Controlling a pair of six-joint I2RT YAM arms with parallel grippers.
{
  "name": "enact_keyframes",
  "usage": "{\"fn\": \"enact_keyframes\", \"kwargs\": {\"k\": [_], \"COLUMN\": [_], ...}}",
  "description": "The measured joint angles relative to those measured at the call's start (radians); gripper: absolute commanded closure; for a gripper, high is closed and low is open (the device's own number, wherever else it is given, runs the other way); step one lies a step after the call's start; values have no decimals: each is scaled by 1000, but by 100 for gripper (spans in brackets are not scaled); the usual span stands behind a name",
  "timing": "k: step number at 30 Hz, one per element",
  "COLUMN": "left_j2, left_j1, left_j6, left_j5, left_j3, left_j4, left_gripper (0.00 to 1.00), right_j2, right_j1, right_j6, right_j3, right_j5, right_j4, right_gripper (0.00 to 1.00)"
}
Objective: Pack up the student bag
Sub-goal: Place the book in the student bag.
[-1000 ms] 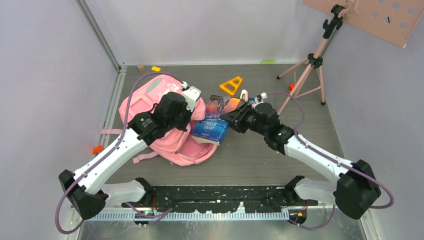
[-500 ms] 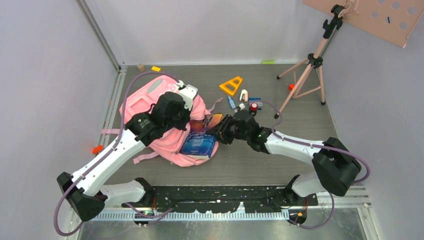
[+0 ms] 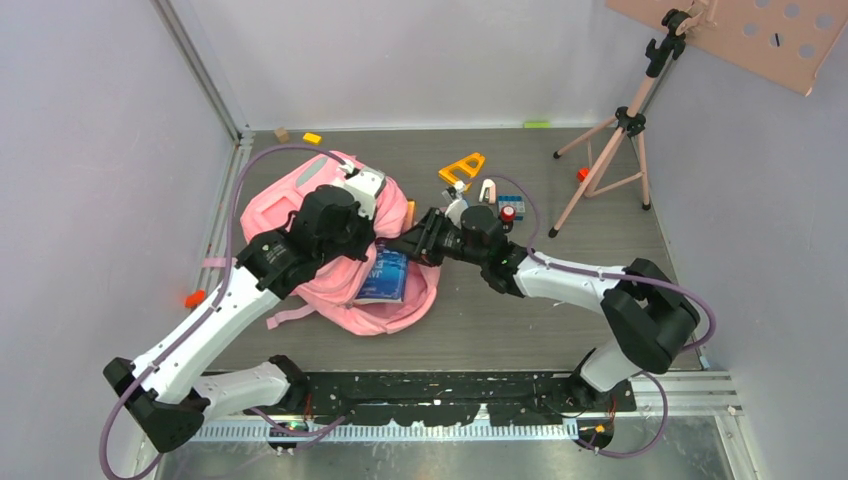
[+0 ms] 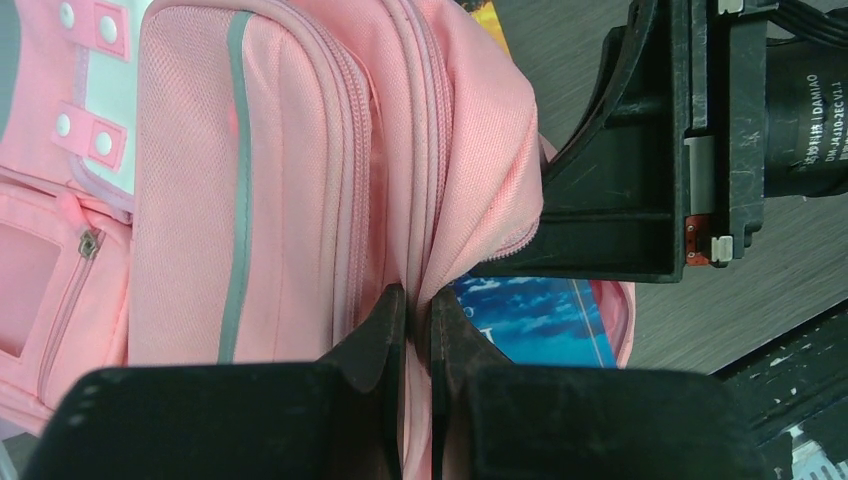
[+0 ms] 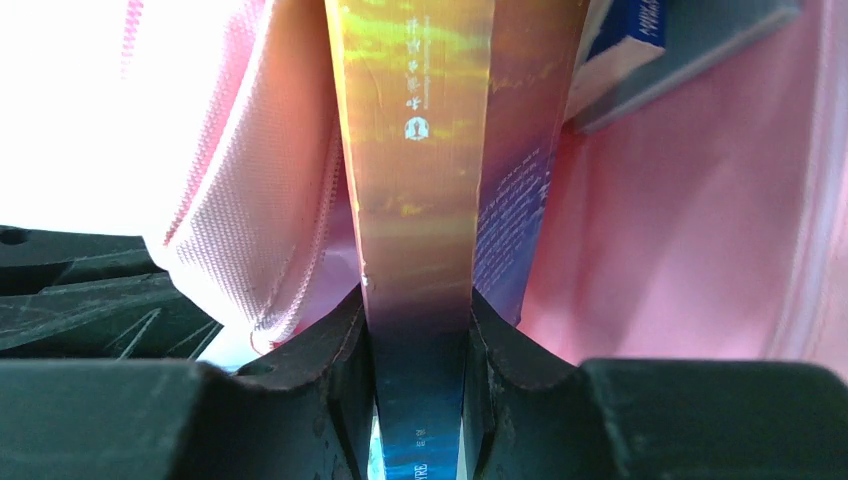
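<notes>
Pink soft fabric student bag (image 3: 285, 200) lies beneath the left gripper (image 4: 416, 302), which pinches its zippered rim; the right gripper (image 5: 418, 310), just beside, clamps a glossy orange-and-blue book (image 5: 420, 160) inside the opening.

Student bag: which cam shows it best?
Top external: the whole student bag, open, with a blue book inside. Left wrist shows pockets and the zip edge the left gripper pinches. Right wrist shows just pink lining around a book spine clamped in the right gripper.
</notes>
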Motion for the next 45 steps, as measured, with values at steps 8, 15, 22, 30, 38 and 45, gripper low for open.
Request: {"fn": "enact_keyframes", "kwargs": {"k": [8, 15, 22, 30, 38, 45], "left_j2": [-12, -14, -28, -34, -31, -26], "left_j1": [5, 5, 5, 5, 6, 15], "left_j6": [-22, -26, -41, -51, -79, -97], "left_j5": [-3, 13, 21, 27, 29, 18], "left_j3": [-3, -11, -21, -38, -52, -64], "left_j4": [2, 6, 5, 21, 51, 65], "left_gripper": [100, 100, 100, 100, 100, 100], "right_j2": [171, 366, 443, 445, 555, 639], "right_j1": [0, 3, 5, 8, 7, 6], "right_j6": [-3, 5, 50, 59, 59, 38], "right_j3": [16, 105, 108, 176, 276, 343], "right_j5": [-70, -44, 67, 90, 138, 138], "right_j4": [292, 417, 320, 256, 323, 393], "right_gripper": [99, 100, 99, 100, 99, 88]}}
